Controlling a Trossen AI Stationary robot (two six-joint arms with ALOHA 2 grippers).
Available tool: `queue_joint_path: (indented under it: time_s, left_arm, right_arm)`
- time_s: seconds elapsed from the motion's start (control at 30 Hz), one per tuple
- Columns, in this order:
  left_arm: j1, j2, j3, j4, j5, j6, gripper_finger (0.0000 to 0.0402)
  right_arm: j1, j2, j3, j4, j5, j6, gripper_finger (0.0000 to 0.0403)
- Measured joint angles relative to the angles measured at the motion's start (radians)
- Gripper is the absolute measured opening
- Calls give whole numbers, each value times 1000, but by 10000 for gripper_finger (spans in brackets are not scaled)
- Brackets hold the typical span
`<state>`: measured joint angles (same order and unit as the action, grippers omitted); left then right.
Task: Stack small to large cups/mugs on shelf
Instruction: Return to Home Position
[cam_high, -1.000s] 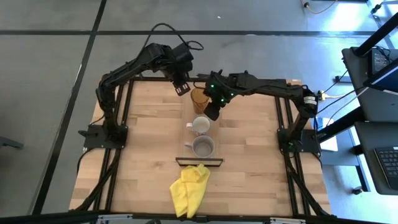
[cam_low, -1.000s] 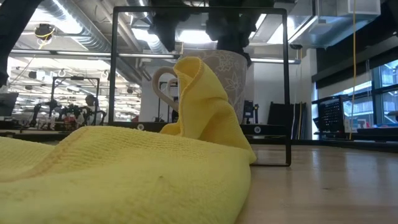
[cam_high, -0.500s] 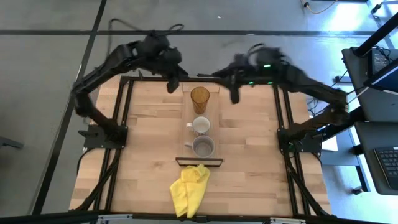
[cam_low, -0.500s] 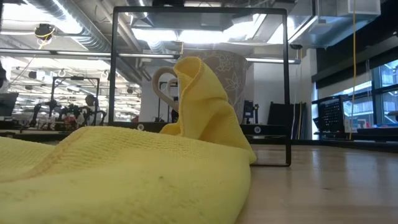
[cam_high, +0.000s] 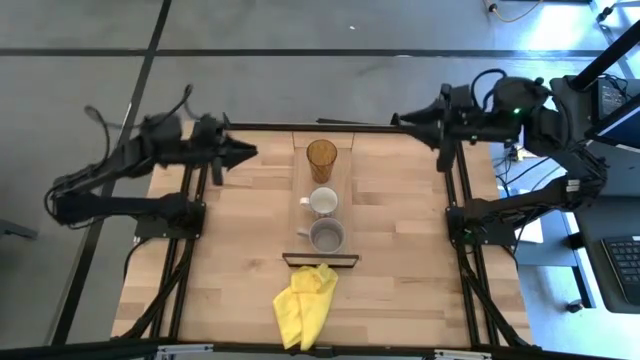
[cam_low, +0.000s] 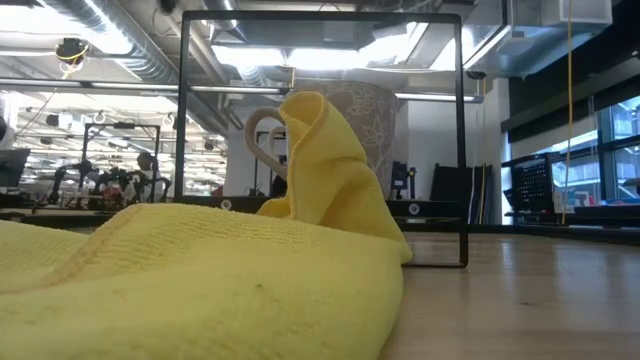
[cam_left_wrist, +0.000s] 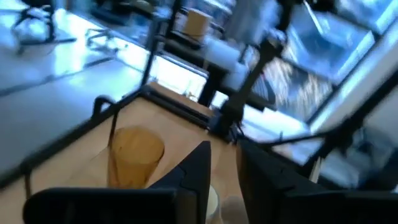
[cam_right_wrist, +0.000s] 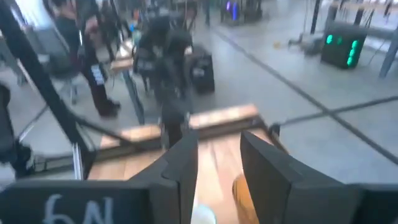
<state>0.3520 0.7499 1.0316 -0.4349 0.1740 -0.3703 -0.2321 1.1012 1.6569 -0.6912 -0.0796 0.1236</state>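
Observation:
Three vessels stand in a row on the pale shelf plank (cam_high: 345, 190). The amber tumbler (cam_high: 321, 160) is farthest, the white mug (cam_high: 322, 201) in the middle, and the grey mug (cam_high: 327, 237) nearest, by the dark lip (cam_high: 320, 260). Each rests on its base. My left gripper (cam_high: 248, 152) hovers over the table's far left part, pointing toward the tumbler (cam_left_wrist: 134, 155), fingers slightly apart (cam_left_wrist: 224, 165). My right gripper (cam_high: 398, 119) hangs beyond the far edge on the right, fingers apart (cam_right_wrist: 217, 162). Neither gripper touches anything.
A crumpled yellow cloth (cam_high: 305, 300) lies on the tabletop near the near edge, in front of the lip, and fills the low view (cam_low: 200, 270). Behind it there, the grey mug (cam_low: 375, 110) shows. Bare wood lies left and right of the plank.
Both arms have drawn back from the cups and risen. The left gripper has swung from beside the tumbler toward the table's far left. The right gripper has swung from just right of the tumbler toward the far right corner. The three vessels have stayed in place.

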Motion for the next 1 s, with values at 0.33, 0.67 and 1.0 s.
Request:
queue_joint_path:
  time_s: [0.33,0.67,1.0]
  left_arm:
    - [-238,-426,-503,595,-190,-1,71]
    - [-289,-737,-670,482,-344,132,71]
    - [-288,-746,-713,313,-449,111,71]
  right_arm:
    - [25,-158,-448,518,-131,-105,123]
    - [-31,-484,-878,763,-88,-101,123]
    - [-40,-802,-1236,883,20,9,123]
